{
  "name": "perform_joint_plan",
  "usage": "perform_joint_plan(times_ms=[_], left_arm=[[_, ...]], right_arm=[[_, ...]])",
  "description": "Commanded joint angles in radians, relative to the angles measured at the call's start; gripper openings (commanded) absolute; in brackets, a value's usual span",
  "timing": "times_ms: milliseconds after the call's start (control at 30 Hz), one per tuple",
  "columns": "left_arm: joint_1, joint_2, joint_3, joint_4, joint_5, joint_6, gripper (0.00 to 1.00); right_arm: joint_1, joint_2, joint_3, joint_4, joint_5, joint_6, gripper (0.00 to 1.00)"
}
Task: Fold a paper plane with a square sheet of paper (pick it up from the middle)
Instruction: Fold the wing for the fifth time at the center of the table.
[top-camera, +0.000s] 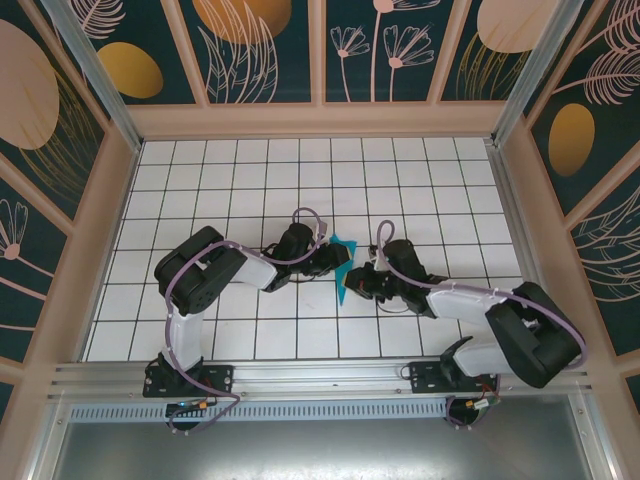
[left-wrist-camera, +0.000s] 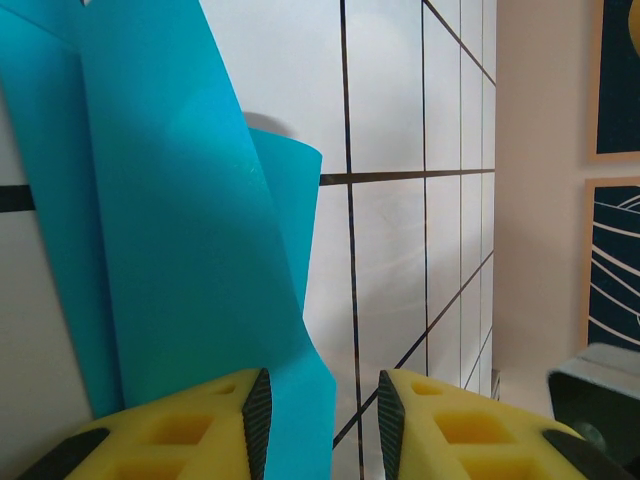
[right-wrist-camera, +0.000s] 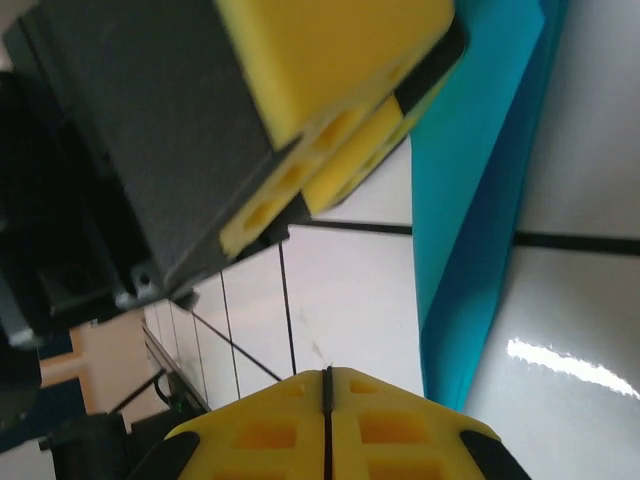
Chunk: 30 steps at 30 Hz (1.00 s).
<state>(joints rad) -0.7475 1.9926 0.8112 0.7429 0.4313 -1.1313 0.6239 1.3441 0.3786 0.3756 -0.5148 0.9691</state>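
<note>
Top external: teal paper (top-camera: 346, 255) between left pincer (top-camera: 334, 266) and right pincer (top-camera: 358, 284)

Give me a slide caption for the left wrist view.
Left pincer, yellow fingers apart, at a folded teal-blue paper sheet on white tiles.

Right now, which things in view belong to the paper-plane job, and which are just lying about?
Job: teal sheet of paper, partly folded; left hand, open beside the paper; right hand, shut.
Just there: white tiled table; patterned wall panels.
</note>
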Motion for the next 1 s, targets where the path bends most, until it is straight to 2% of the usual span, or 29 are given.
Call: perform_joint_plan(times_ms=[0, 267, 433, 767, 967], left_arm=[[-0.006, 0.041, -0.009, -0.093, -0.011, 0.004, 0.36], [-0.006, 0.041, -0.010, -0.086, -0.013, -0.001, 0.36], [-0.006, 0.039, -0.011, -0.089, -0.017, -0.001, 0.36], [-0.008, -0.018, -0.017, -0.080, -0.019, -0.007, 0.38], [-0.012, -0.057, -0.008, -0.124, -0.043, 0.001, 0.39]], right_arm=[[-0.004, 0.079, 0.051, 0.116, -0.019, 0.058, 0.10], [-0.006, 0.205, 0.081, 0.131, 0.000, 0.069, 0.10], [-0.005, 0.242, 0.045, 0.074, -0.001, 0.035, 0.09], [-0.004, 0.235, 0.023, -0.148, -0.019, -0.206, 0.09], [-0.006, 0.256, 0.036, -0.164, -0.050, -0.269, 0.09]])
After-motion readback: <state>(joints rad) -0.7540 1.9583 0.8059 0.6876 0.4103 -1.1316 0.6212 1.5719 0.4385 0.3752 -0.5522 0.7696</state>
